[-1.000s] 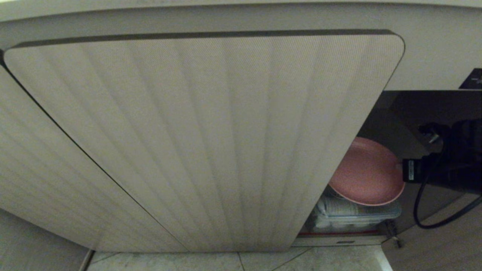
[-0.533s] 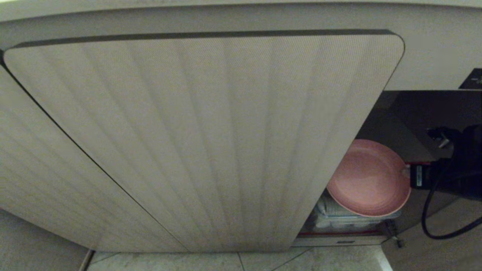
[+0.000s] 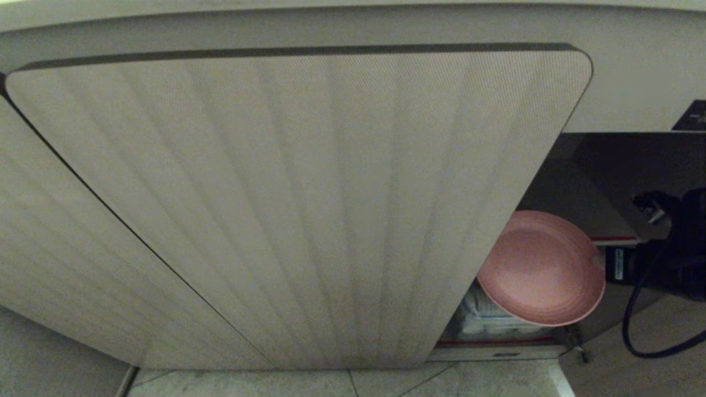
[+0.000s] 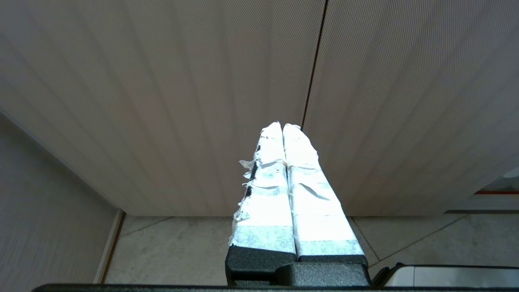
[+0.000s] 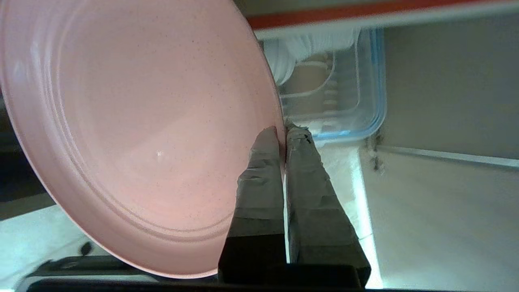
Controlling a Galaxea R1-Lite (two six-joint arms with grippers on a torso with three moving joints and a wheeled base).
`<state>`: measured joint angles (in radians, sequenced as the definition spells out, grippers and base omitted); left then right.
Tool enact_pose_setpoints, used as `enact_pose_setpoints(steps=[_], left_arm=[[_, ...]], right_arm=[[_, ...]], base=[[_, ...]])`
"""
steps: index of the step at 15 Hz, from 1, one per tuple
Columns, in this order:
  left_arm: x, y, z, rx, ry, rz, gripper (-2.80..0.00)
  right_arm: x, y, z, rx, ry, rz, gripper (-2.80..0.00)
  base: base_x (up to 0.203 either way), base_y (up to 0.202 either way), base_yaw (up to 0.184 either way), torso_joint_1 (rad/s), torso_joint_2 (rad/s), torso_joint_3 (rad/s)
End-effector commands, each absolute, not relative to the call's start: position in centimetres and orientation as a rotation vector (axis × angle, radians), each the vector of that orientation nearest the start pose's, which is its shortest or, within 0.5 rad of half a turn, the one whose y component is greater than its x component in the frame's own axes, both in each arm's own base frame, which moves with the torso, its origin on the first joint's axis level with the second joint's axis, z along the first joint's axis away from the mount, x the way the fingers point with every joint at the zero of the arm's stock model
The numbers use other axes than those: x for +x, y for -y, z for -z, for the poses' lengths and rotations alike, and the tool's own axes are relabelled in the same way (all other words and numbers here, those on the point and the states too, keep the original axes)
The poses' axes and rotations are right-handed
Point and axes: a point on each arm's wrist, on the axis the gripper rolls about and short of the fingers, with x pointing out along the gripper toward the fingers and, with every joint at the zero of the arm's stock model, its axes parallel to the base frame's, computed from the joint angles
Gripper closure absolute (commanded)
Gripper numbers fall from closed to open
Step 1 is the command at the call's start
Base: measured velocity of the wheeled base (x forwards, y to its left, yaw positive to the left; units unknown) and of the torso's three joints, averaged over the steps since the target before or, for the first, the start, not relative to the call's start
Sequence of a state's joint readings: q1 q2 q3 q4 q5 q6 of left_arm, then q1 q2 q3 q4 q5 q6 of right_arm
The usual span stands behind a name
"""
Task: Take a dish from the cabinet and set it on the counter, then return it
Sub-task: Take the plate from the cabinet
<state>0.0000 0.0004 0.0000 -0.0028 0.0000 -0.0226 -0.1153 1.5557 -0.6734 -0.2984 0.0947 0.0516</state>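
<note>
One dish (image 3: 540, 268) pinched at its rim by right gripper (image 5: 285, 130) | step: drawing it from cabinet (image 3: 298, 209) | next: lift to counter | left gripper (image 4: 283, 126) closed, empty

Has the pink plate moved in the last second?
Yes. Against the closed cabinet door, the pink plate, pinched at its rim by the right gripper, has shifted lower and slightly rightward, outward.
</note>
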Motion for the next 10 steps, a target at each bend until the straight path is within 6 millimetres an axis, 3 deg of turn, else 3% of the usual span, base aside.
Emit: enact_pose_setpoints(steps=[1,10], left_arm=[[-2.28,0.0,-7.58,-0.023,0.003,0.0,0.0],[-2.28,0.0,-7.58,-0.023,0.003,0.0,0.0]], right_arm=[[24.77,2.64,-15.56,0.134,-0.594,0.04,0.0],[24.05,2.55,-15.12,0.198,-0.642,0.058,0.0]], base=[[0.0,0.0,0.0,0.0,0.0,0.0],[0.0,0.0,0.0,0.0,0.0,0.0]])
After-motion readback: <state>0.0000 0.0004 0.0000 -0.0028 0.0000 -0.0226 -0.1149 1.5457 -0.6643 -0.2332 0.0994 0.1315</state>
